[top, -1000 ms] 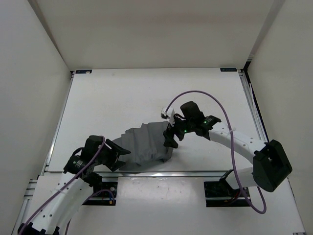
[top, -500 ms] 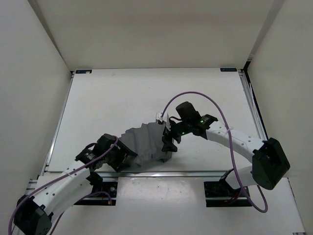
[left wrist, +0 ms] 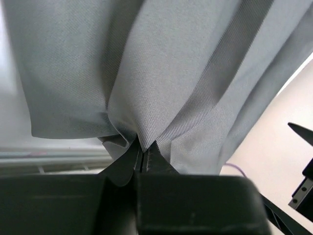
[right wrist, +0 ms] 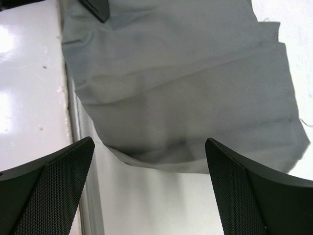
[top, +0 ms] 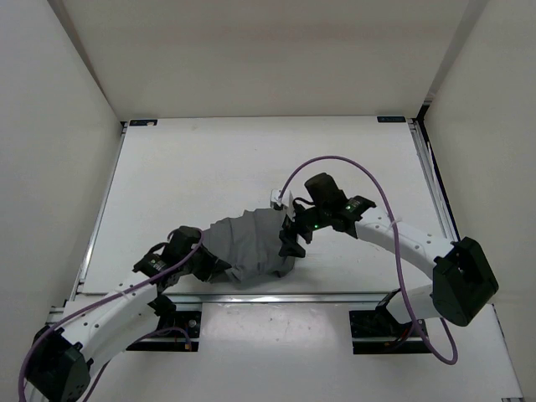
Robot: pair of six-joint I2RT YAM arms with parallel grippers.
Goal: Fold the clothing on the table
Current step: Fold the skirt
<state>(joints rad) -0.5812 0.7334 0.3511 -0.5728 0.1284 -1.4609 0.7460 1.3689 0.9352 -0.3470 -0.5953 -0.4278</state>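
Seen from above, grey clothing (top: 251, 247) lies bunched in a rumpled heap near the front edge of the white table (top: 209, 159), between the two arms. The left gripper (top: 216, 266) meets the heap's left side and the right gripper (top: 291, 236) sits over its right side. From this height the jaws of neither can be made out. The left wrist view settles the first: its fingertips are clenched on a pinch of fabric, with folds fanning away from the grip and filling most of the frame. The right wrist view shows its two fingers spread wide with nothing between them and the cloth lying beyond. It seems to hover clear of the fabric, though height is hard to judge. A dark wedge (right wrist: 95, 9) at that view's top edge is cut off.
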